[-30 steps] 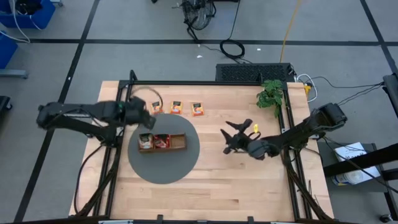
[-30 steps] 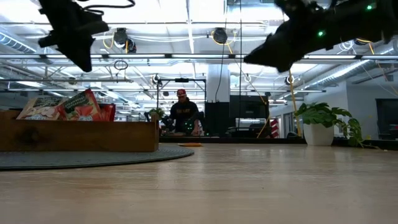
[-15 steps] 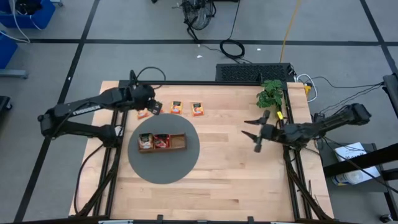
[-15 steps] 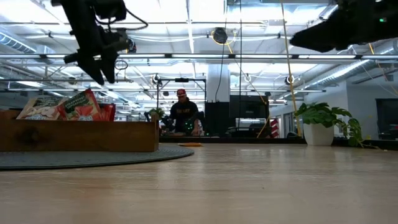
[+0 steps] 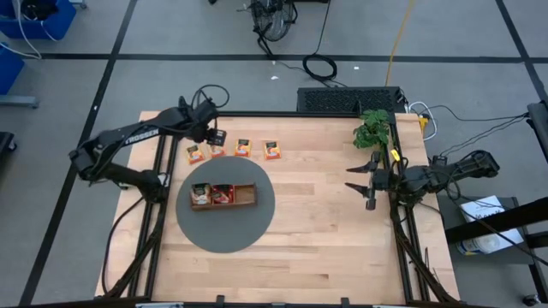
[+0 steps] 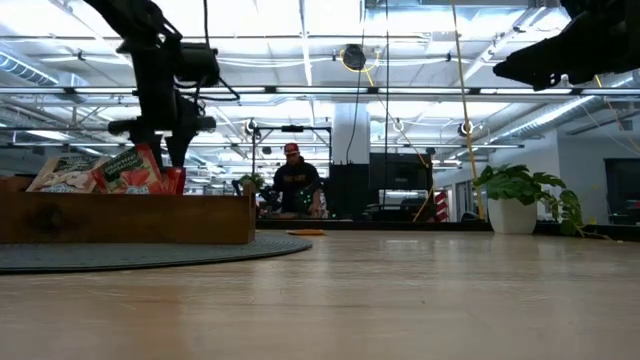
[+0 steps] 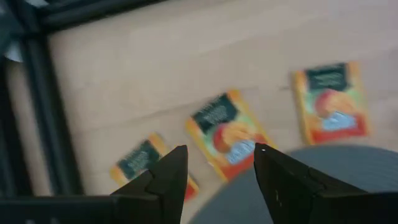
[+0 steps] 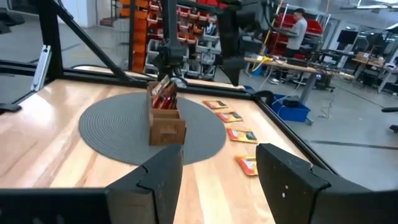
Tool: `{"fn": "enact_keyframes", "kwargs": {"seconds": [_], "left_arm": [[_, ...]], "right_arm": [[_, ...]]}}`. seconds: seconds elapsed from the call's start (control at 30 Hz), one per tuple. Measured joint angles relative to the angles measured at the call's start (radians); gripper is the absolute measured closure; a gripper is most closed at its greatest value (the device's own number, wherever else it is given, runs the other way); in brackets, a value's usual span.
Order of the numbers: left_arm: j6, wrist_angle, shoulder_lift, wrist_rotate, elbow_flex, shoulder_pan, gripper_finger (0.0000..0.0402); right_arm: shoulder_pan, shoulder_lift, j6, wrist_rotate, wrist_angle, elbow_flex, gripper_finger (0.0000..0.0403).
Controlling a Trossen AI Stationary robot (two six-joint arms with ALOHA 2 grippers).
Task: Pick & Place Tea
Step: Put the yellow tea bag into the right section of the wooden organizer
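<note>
Tool [image 7: 216, 163] (left, open) over tea [image 7: 227, 133].

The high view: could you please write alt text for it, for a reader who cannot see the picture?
Seen from above, the left pincer hangs open over a row of four orange tea packets near the far edge of a wooden table. A wooden tray holding some packets sits on a round grey mat, and the right pincer waits open beside a small green plant.
</note>
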Motion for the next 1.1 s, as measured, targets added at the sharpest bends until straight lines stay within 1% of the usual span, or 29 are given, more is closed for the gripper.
{"fn": "enact_keyframes", "kwargs": {"seconds": [0.17,0.43,0.57,0.67,0.77,0.83,0.9,1.03,1.07,1.1], "left_arm": [[-0.009,0.077,0.045,-0.109,0.000,0.009,0.0215],[-0.036,0.257,0.051,-0.109,0.000,0.005,0.0215],[-0.191,0.391,0.050,-0.113,0.000,0.003,0.0215],[-0.304,0.442,0.051,-0.125,0.000,-0.024,0.0215],[-0.318,0.508,0.052,-0.188,0.000,-0.054,0.0215],[-0.327,0.517,0.052,-0.248,0.000,-0.074,0.0215],[-0.374,0.515,0.052,-0.309,0.000,-0.099,0.0215],[-0.455,0.516,0.068,-0.484,0.000,-0.151,0.0215],[-0.474,0.514,0.076,-0.507,0.000,-0.159,0.0215],[-0.487,0.504,0.080,-0.507,0.000,-0.165,0.0215]], "right_arm": [[0.000,0.003,-0.001,0.000,0.001,0.000,0.0216],[0.000,0.003,-0.002,0.000,0.002,0.000,0.0216],[0.000,0.003,-0.002,0.000,0.002,0.000,0.0216],[0.000,0.003,-0.002,0.000,0.002,0.000,0.0216],[0.000,0.003,-0.002,0.000,0.002,0.000,0.0216],[0.000,0.003,-0.002,0.000,0.002,0.000,0.0216],[0.000,0.003,-0.002,0.000,0.002,0.000,0.0216],[0.000,0.003,-0.002,0.000,0.002,0.000,0.0216],[0.000,0.003,-0.002,0.000,0.002,0.000,0.0216],[0.000,0.004,-0.002,0.000,0.002,0.000,0.0216]]}}
